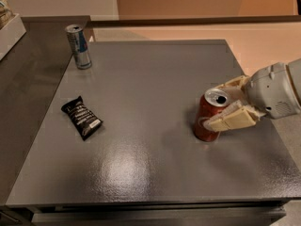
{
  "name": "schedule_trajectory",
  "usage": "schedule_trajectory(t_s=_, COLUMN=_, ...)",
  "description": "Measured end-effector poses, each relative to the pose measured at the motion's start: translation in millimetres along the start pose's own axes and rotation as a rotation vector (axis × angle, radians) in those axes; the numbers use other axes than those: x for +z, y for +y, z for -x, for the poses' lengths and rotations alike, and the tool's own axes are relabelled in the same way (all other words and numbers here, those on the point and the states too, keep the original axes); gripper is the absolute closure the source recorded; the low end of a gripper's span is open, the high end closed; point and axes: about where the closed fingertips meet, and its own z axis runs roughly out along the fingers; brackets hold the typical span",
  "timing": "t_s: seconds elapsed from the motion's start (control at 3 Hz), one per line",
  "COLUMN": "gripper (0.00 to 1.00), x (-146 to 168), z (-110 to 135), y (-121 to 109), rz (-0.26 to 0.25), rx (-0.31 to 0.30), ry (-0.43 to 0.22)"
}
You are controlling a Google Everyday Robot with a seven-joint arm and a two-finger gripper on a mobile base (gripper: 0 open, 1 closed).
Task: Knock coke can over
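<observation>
The coke can, red with a silver top, stands on its base at the right of the grey table, its top leaning slightly to the right. My gripper reaches in from the right edge and is open, with the can's upper part between its cream fingers. The near finger lies across the front of the can just below its rim. The far finger sits behind the can's top.
A slim silver-and-blue can stands at the table's back left corner. A black snack packet lies at the left. A white box sits on the darker counter at the far left. The table's right edge is close behind the gripper.
</observation>
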Motion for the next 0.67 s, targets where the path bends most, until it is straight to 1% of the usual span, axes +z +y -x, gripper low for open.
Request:
schedule_trajectory(t_s=0.33, gripper=0.65, x=0.2, z=6.7, y=-2.1, rz=0.003, rx=-0.001, ry=0.008)
schedule_trajectory(t_s=0.67, gripper=0.88, x=-3.1, z=27.6, y=-3.9, rz=0.014, rx=-0.027, ry=0.098)
